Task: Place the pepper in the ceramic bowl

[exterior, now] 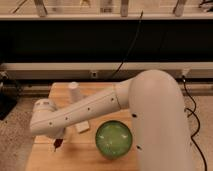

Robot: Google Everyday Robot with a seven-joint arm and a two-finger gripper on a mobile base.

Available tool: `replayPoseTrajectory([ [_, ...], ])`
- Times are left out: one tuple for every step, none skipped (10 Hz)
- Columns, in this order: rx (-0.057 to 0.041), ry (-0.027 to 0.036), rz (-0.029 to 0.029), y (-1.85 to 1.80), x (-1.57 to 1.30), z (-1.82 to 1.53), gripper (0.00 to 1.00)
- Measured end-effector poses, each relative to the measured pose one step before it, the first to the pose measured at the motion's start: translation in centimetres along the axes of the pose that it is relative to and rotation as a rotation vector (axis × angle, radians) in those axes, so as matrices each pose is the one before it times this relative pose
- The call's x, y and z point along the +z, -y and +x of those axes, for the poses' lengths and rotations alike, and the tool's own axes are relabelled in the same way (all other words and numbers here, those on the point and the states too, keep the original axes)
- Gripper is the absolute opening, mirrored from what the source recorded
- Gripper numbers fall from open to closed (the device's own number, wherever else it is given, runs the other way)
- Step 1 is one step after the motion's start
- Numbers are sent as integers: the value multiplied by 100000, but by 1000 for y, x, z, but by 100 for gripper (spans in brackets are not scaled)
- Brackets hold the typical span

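The ceramic bowl [114, 140], round and glossy green, sits on the wooden table [80, 161] near its front middle. My white arm reaches from the right across the table to the left. The gripper [56, 142] points down at the table's left front, left of the bowl. It is shut on the small dark red pepper [58, 144], which hangs between its tips just above the wood. The arm hides no part of the bowl's rim.
A small white cylindrical cup [74, 92] stands at the back of the table. A pale rectangular block [82, 126] lies between the gripper and the bowl. A black cable [125, 55] hangs behind. Speckled floor surrounds the table.
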Motion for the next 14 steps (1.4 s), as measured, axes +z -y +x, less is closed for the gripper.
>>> replayPoseTrajectory([
  [888, -825, -332, -683, -438, 557, 0],
  [1285, -472, -572, -981, -364, 610, 0],
  [1549, -595, -511, -1082, -310, 675, 0],
  [1497, -605, -481, -1035, -320, 642, 0],
  [1048, -209, -278, -608, -307, 347, 0],
  [1265, -276, -515, -782, -337, 427, 0],
  [2037, -517, -784, -1247, -301, 712, 0],
  [1356, -176, -738, -901, -87, 438, 0],
  [1654, -43, -789, -1059, -90, 465, 0],
  [2502, 179, -1142, -1485, 21, 536, 0],
  [2406, 47, -1058, -1417, 67, 551, 0],
  [3214, 550, -1278, -1751, 202, 564, 0],
  [2978, 540, -940, -1517, 227, 507, 0],
  [2758, 558, -916, -1342, 247, 460, 0],
])
